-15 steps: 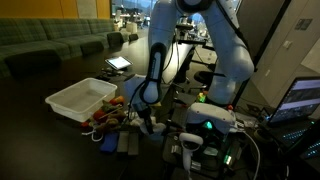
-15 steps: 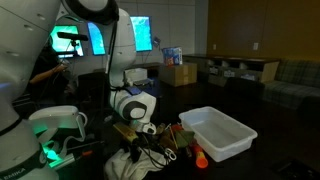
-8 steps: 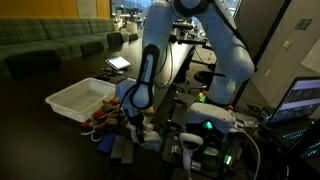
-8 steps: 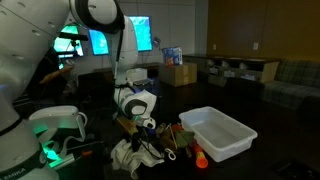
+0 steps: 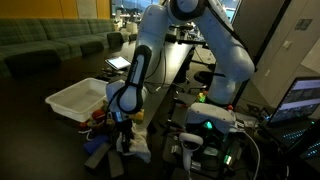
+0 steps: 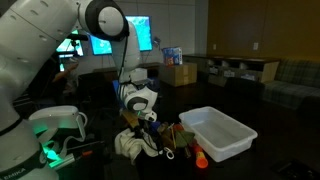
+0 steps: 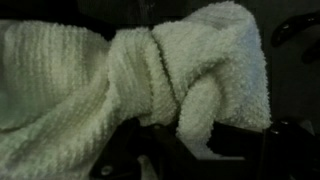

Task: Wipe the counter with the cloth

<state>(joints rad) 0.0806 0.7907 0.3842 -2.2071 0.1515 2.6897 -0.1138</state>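
The white terry cloth fills the wrist view, bunched and pinched between dark fingers at the bottom. My gripper is shut on the cloth and presses it low on the dark counter, next to the white bin. In an exterior view the gripper stands over the crumpled cloth. The fingertips are hidden by the cloth in the wrist view.
A white plastic bin stands beside the gripper; it also shows in an exterior view. Small colourful items and an orange piece lie between cloth and bin. A blue-grey object lies by the cloth. Equipment with green lights crowds one side.
The arm has swept along the counter, dragging the cloth with it. The cloth stays bunched in the gripper.
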